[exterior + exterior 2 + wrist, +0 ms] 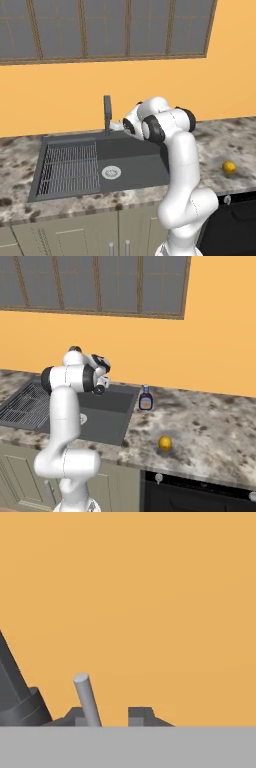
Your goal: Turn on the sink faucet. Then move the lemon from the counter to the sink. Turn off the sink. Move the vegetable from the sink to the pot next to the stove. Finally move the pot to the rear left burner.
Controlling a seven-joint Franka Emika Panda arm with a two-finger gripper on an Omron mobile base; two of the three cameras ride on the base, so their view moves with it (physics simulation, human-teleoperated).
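- Up over the sink (135,165), the white arm rises from the near counter edge, bends at a dark elbow joint and reaches toward the far wall, with the gripper (111,716) level at the base of the faucet (107,114).
- From the hand camera, its two dark fingertips (142,716) stand apart, and the thin grey lever (87,699) rises between them, close against the left tip; whether it is touched cannot be told.
- The faucet is a slim dark grey post, standing on the far rim of the sink.
- The sink is a dark grey rectangular basin with a ribbed rack (70,167) on its left half and a round silver drain (111,172).
- The lemon (229,167), small, round and bright yellow, lies on the speckled stone counter (210,426) well right of the sink.
- A small dark bottle (145,398) with a pale cap stands just right of the sink's far corner.
- Behind it all is a plain orange wall (200,356).
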